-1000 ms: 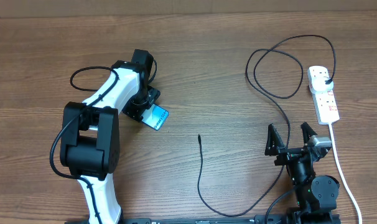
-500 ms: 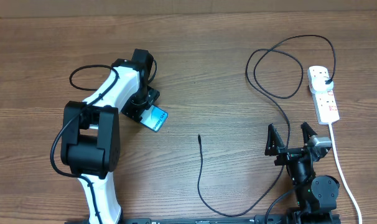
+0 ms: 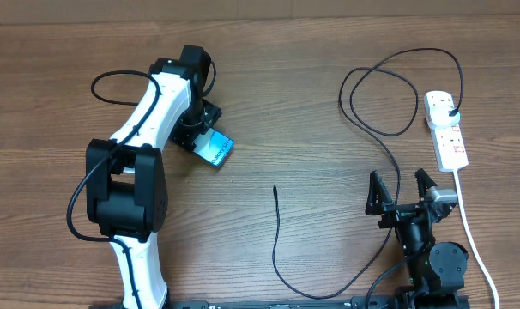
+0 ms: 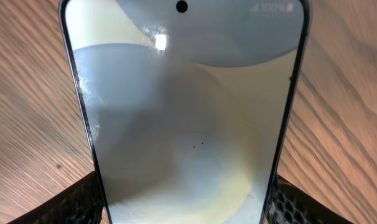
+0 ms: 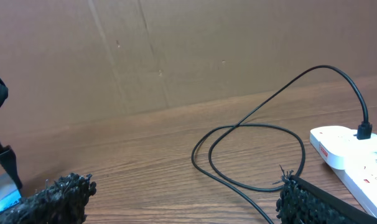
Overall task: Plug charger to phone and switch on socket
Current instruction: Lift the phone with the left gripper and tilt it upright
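Observation:
The phone (image 3: 217, 151) is held slanted just above the wooden table at the left, its blue screen up. My left gripper (image 3: 204, 137) is shut on the phone. In the left wrist view the phone (image 4: 188, 112) fills the frame, with a black finger (image 4: 83, 202) pressed against each long edge. The charger (image 3: 277, 232) runs from its black plug in the socket (image 3: 446, 129) through loops to a free tip (image 3: 275, 187) mid-table. My right gripper (image 3: 403, 187) stands open near the front right, empty, beside the cable. Its wrist view shows the charger's loops (image 5: 257, 127) and the socket (image 5: 347, 146).
The socket's white cord (image 3: 474, 240) runs down the right side past my right arm. A brown cardboard wall (image 5: 176, 50) closes off the far side of the table. Bare wood (image 3: 329, 94) lies between the phone and the cable loops.
My left arm has swung slightly, carrying the phone a little toward the far side of the table. The right arm, the cable and the socket have not moved.

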Action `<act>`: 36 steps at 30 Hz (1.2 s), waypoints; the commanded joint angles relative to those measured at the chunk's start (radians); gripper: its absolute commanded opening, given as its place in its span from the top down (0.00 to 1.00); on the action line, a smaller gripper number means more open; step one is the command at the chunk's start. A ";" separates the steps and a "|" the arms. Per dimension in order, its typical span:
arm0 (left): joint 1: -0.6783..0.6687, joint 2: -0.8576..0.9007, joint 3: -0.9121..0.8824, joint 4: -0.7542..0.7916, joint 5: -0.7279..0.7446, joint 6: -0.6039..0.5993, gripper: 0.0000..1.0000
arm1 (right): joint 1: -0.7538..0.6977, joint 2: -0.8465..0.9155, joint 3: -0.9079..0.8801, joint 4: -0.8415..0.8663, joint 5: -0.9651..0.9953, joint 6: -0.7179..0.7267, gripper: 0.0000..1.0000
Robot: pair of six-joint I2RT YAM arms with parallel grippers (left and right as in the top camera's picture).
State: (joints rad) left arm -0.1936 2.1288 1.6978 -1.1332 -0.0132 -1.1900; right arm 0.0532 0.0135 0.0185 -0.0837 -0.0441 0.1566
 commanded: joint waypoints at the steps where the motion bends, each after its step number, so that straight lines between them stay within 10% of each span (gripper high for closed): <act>1: 0.010 -0.005 0.042 0.016 0.156 0.043 0.96 | 0.005 -0.011 -0.011 0.002 0.009 -0.005 0.00; 24: 0.010 -0.005 0.050 0.037 1.147 0.150 0.96 | 0.005 -0.011 -0.011 0.002 0.009 -0.005 0.00; 36: 0.010 -0.005 0.050 0.036 1.406 0.162 0.96 | 0.005 -0.011 -0.011 0.002 0.009 -0.005 0.00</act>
State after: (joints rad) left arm -0.1879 2.1288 1.7157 -1.0958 1.2476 -1.0504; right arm 0.0532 0.0135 0.0185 -0.0834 -0.0441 0.1566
